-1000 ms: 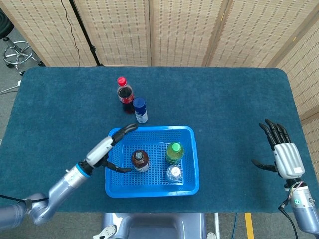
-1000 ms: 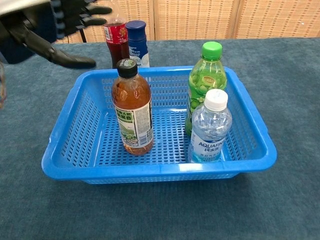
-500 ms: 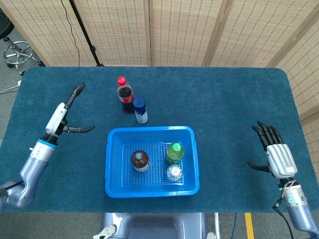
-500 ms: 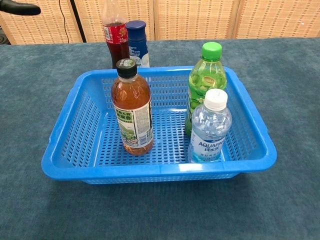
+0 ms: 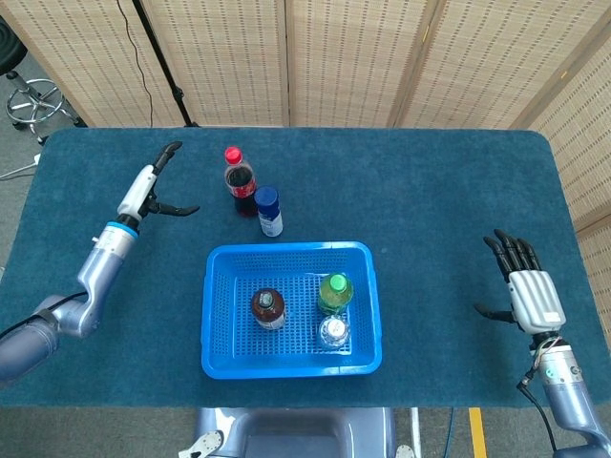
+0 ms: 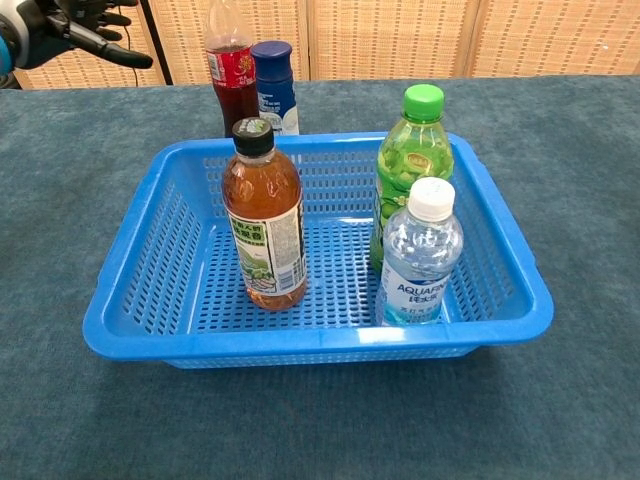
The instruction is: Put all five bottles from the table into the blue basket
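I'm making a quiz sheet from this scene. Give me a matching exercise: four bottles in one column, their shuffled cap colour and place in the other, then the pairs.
Bottles:
1. tea bottle
2. cola bottle
3. water bottle
4. green bottle

Descriptions:
A. white cap, inside the blue basket
B. red cap, on the table behind the basket
C. black cap, inside the basket
D. green cap, inside the basket

Pairs: 1-C, 2-B, 3-A, 4-D
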You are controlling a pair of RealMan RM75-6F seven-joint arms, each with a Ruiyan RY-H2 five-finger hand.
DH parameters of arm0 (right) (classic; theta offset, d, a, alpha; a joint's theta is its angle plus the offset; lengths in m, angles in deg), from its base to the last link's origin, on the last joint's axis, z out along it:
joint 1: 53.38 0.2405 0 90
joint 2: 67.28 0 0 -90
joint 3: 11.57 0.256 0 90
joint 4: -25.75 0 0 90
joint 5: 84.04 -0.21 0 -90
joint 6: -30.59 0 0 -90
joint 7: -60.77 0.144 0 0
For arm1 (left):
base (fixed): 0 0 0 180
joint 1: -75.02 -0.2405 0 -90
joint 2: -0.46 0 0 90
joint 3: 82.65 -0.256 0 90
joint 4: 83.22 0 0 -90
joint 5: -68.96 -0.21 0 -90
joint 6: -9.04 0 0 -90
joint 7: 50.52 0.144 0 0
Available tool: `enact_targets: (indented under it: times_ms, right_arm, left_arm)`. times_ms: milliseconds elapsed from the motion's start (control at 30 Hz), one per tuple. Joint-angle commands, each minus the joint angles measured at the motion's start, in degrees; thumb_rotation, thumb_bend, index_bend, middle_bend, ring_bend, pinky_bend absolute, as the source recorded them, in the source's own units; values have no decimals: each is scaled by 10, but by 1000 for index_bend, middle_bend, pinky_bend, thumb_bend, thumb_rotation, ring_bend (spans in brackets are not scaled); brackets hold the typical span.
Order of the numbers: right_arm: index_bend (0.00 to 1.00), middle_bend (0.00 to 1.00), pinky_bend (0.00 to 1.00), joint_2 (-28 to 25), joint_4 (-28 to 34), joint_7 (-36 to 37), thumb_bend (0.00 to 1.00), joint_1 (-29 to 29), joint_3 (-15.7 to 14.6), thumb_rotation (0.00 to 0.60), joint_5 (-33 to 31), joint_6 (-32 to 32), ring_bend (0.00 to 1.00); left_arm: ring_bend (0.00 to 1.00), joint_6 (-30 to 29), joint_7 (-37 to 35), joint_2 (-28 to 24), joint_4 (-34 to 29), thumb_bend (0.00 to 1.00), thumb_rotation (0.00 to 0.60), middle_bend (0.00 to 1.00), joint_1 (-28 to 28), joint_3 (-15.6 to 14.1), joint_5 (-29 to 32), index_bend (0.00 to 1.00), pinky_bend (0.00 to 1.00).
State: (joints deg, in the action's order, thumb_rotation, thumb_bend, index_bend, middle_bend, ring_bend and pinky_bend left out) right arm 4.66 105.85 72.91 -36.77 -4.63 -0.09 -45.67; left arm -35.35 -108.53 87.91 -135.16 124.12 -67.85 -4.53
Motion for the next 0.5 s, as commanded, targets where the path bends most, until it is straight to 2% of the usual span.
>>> enact_targets:
  times_ms: [33,333,500]
  right_arm:
    - [0,0,0,2,-3,-3,0,1,3,600,-6,2,0]
    - [0,0,0,1,-9,4,0,0,12,600,-18,2,0]
    - [0,0,0,0,-12,10,0,0,16,600,-23,2,0]
  left_arm:
    - [0,62,0,46,58,0,600,0,46,16,14,0,0]
    - [0,114,-15,121,153,0,600,0,104,31,11,0,0]
    - [0,127,-32,145,186,0,600,0,124,34,3,0,0]
